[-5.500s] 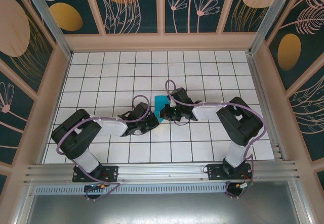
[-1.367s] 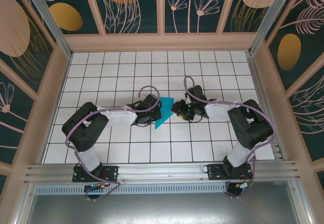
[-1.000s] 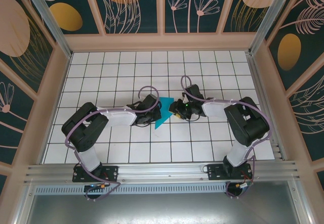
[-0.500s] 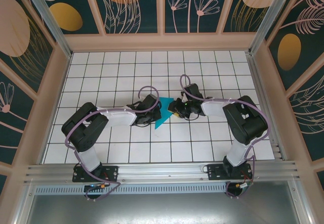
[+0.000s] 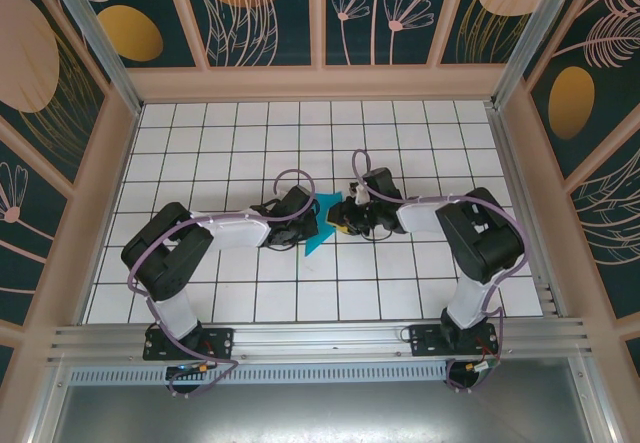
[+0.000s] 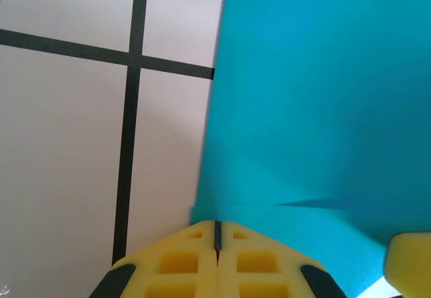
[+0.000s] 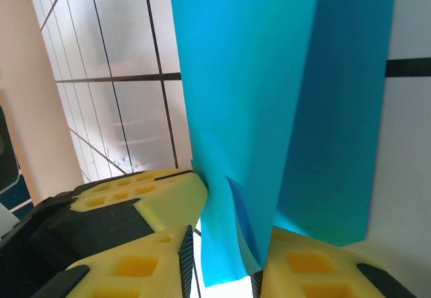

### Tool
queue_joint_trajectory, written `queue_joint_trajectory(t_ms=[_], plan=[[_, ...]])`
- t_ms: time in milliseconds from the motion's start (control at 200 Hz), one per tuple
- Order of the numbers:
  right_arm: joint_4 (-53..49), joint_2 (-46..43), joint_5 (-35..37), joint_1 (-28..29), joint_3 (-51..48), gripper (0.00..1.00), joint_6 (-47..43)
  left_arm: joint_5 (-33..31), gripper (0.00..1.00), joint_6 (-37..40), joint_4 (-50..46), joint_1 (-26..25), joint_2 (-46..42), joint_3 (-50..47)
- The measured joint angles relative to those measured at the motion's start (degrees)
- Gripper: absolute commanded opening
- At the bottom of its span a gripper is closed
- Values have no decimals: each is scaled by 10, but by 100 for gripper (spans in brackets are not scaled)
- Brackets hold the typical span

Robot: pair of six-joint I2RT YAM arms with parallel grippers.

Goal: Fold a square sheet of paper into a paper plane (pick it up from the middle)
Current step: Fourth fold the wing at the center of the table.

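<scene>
The square sheet of paper (image 5: 322, 233) is a creased cyan shape in the middle of the tiled floor, between my two grippers. My left gripper (image 5: 303, 218) is shut on its left edge. In the left wrist view the yellow pads (image 6: 195, 261) meet with the sheet (image 6: 316, 109) running out from their tip. My right gripper (image 5: 343, 221) stands open around the sheet's right side. In the right wrist view a raised flap (image 7: 249, 109) hangs between the two fingers of that gripper (image 7: 227, 239). The right pad (image 7: 303, 264) touches it and the left one stands slightly off.
The floor is white tiles (image 5: 400, 143) with black grid lines, walled by wooden panels (image 5: 320, 81) at the back and sides. An aluminium rail (image 5: 320, 341) carries both arm bases at the near edge. The right gripper's yellow finger (image 6: 411, 264) shows beside the sheet in the left wrist view.
My right gripper has slid left onto the sheet's right edge and its jaws now stand open around it. The left gripper and the sheet have stayed put.
</scene>
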Motion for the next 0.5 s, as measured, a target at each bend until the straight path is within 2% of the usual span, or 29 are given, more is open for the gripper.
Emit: queue_joint_trajectory(t_ms=[115,240,345,420,500], plan=[[7,16,-10,0,0,18,-11,0,2,3,-10,0,0,4],[9,28,-11,0,1,6,-16,-3,12,6,-24,0,-14,5],[9,28,-5,0,3,0,-15,-14,24,10,-35,0,-49,6],[2,19,10,0,3,0,-16,-26,32,11,-39,0,-82,6],[-12,-6,30,0,3,0,-16,-42,45,17,-43,2,-120,6]])
